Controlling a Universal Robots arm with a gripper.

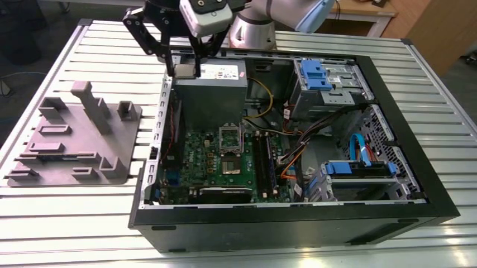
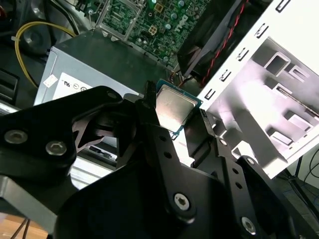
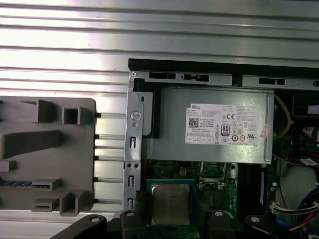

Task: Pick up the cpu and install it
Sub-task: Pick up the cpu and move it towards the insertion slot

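The cpu [image 2: 172,105] is a small square chip with a silvery metal top and a green edge. My gripper [image 2: 175,113] is shut on it, one black finger [image 2: 145,110] against each of two opposite sides. In the first wrist view the cpu [image 3: 170,203] hangs flat between the fingertips [image 3: 130,217], above the green motherboard [image 3: 174,170]. In the exterior view the gripper [image 1: 183,69] hovers over the open computer case [image 1: 298,223], at the far-left corner of the grey power supply [image 1: 212,95]. The cpu socket [image 1: 232,163] on the motherboard [image 1: 198,162] lies lower down, its metal frame [image 1: 229,134] swung open.
A grey plastic fixture plate [image 1: 75,139] with upright blocks lies on the slatted table [image 1: 75,223], at the exterior view's left of the case. Inside the case are black memory sticks [image 1: 265,162], coloured cables [image 1: 294,159] and blue drive brackets [image 1: 316,75].
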